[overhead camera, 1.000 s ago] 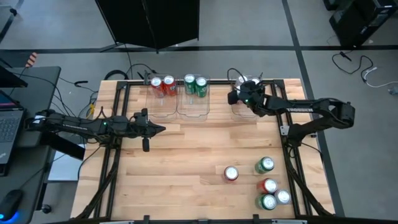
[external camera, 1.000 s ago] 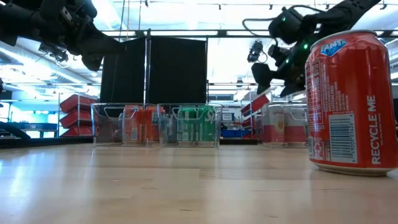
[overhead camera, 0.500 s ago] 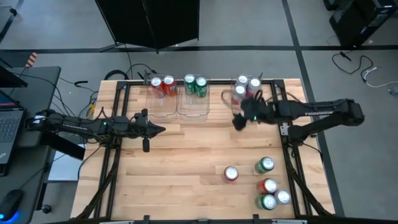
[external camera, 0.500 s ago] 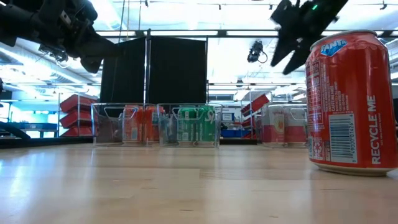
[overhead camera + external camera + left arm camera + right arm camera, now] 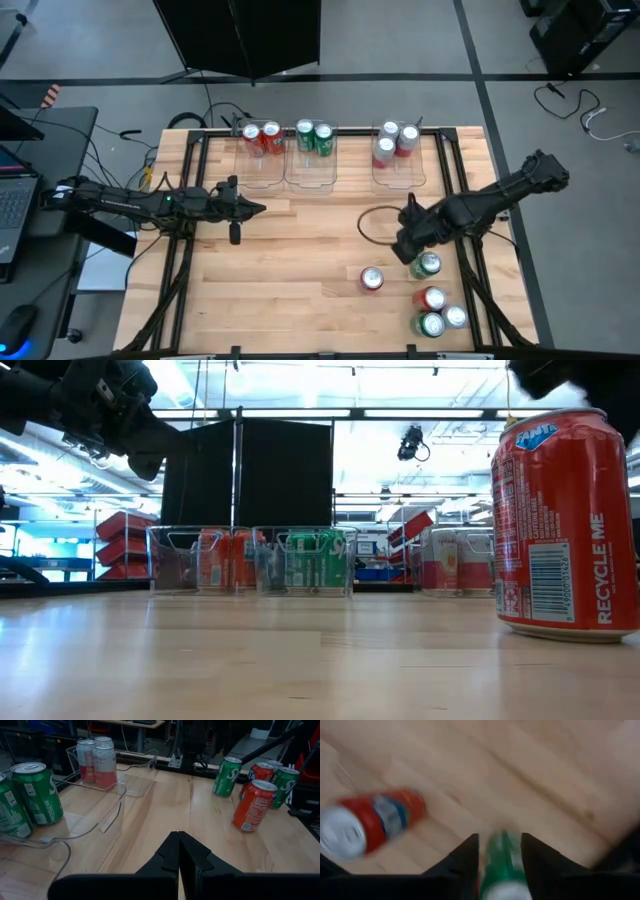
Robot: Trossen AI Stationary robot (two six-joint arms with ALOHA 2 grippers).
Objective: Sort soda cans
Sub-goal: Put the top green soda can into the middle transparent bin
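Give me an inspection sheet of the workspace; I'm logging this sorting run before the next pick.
Surface: wooden table, mostly bare in the middle.
Job's things: red cans and green cans in two bins; three pale cans in the right bin; five loose cans at the right front, including a green can and a red can.
Clutter: nothing seen.
Grippers: right gripper partly open, over the green can; left gripper shut, waiting at left.
Cables: loop by the right arm; more on the floor behind the table.
Surroundings: black panel, laptop.
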